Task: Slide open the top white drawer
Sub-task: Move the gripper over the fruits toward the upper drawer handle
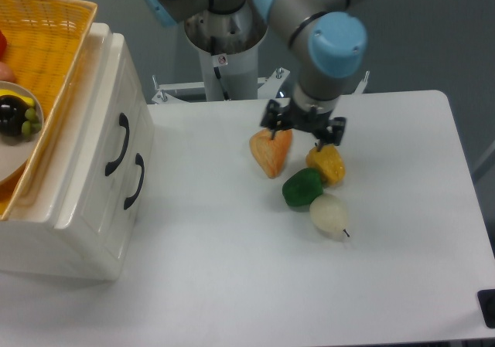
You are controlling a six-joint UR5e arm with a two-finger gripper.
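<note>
The small cream-white cabinet stands at the left, its front facing right. The top white drawer (98, 181) is shut flush, and its curved black handle (118, 144) is the one nearer the cabinet's top. The lower drawer's handle (135, 181) sits just to the right of it. My gripper (303, 128) hangs open near the table's middle, well to the right of the cabinet. It is above the orange wedge (271, 151) and the yellow pepper (327, 164), with nothing between its fingers.
A green pepper (302, 187) and a white pear (329, 213) lie just below the yellow pepper. A yellow basket (46, 38) with a plate of fruit rests on top of the cabinet. The arm's base post (228, 53) stands at the table's back edge.
</note>
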